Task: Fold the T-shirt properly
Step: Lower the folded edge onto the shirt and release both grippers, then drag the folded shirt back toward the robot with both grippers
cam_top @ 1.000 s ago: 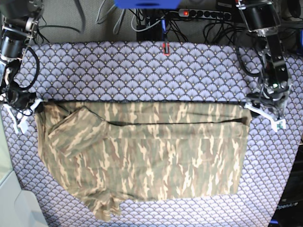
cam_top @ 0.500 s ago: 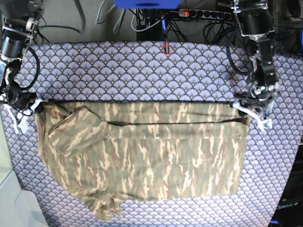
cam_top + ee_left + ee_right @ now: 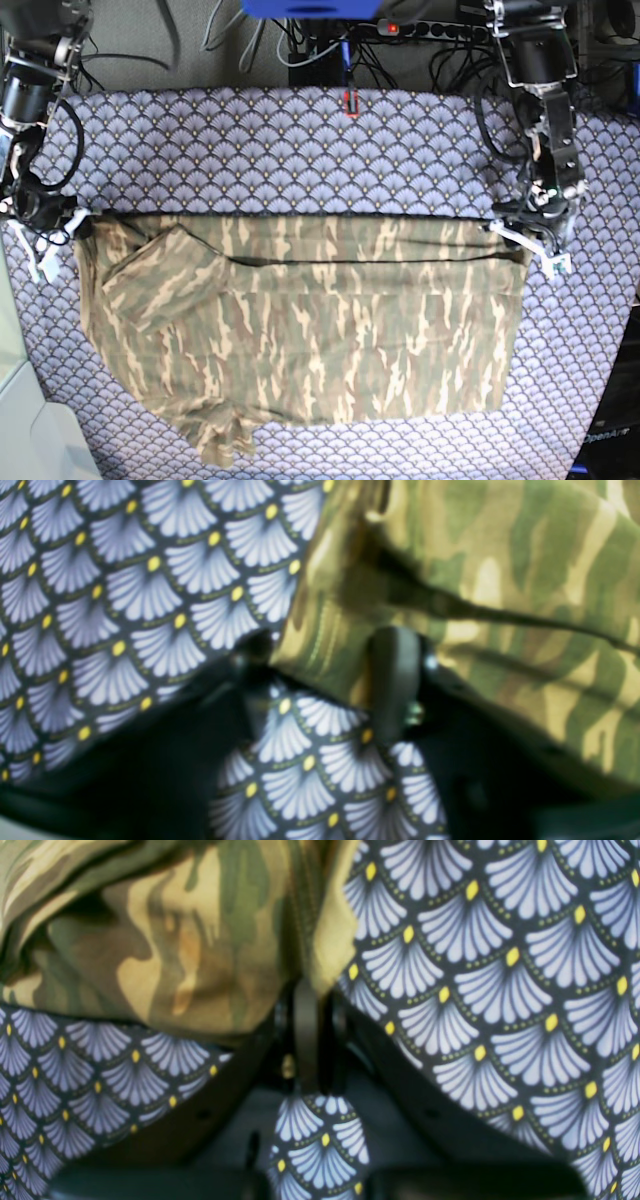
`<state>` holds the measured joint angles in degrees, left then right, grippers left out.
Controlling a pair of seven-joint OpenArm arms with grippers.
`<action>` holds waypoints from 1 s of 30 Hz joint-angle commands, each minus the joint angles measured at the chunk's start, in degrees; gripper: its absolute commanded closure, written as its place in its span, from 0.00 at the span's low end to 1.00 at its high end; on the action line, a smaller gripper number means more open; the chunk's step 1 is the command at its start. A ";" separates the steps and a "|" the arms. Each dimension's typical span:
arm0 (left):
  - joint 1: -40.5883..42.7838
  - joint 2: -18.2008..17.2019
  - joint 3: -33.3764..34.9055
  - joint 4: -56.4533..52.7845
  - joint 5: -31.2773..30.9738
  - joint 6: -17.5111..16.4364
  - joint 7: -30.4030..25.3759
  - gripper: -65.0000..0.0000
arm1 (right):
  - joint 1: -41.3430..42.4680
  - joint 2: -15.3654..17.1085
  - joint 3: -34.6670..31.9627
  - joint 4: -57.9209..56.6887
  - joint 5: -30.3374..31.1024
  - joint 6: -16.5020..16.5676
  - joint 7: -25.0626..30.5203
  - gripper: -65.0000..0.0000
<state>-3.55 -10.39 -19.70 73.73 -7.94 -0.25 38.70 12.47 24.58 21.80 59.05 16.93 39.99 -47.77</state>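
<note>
The camouflage T-shirt (image 3: 300, 330) is laid across the scallop-patterned tablecloth (image 3: 300, 150), its far edge already turned over into a straight horizontal fold running from one arm to the other. One sleeve (image 3: 160, 280) is seen lying folded in over the body on the base view's left; a loose flap (image 3: 220, 440) is left hanging out at the near edge. The folding is judged to be partly done: the sides and the near half are not yet brought in.

The right gripper (image 3: 307, 1005) is seen with its jaws pressed together on the shirt's corner hem. The left gripper (image 3: 325, 675) is placed at the opposite corner with its jaws apart around the cloth edge; whether the cloth is actually pinched cannot be told.

Bare tablecloth is available beyond the fold, toward the cables (image 3: 330, 50), and along both sides. Little room is left at the near table edge.
</note>
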 commanded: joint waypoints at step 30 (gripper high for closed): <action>15.82 0.06 -0.65 22.84 0.52 0.82 3.19 0.99 | -17.00 -1.33 5.41 22.40 0.43 0.01 -0.01 1.00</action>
<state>12.53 -9.65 -20.14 95.46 -7.68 0.23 42.85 -4.99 22.28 26.89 80.66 17.41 40.01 -48.01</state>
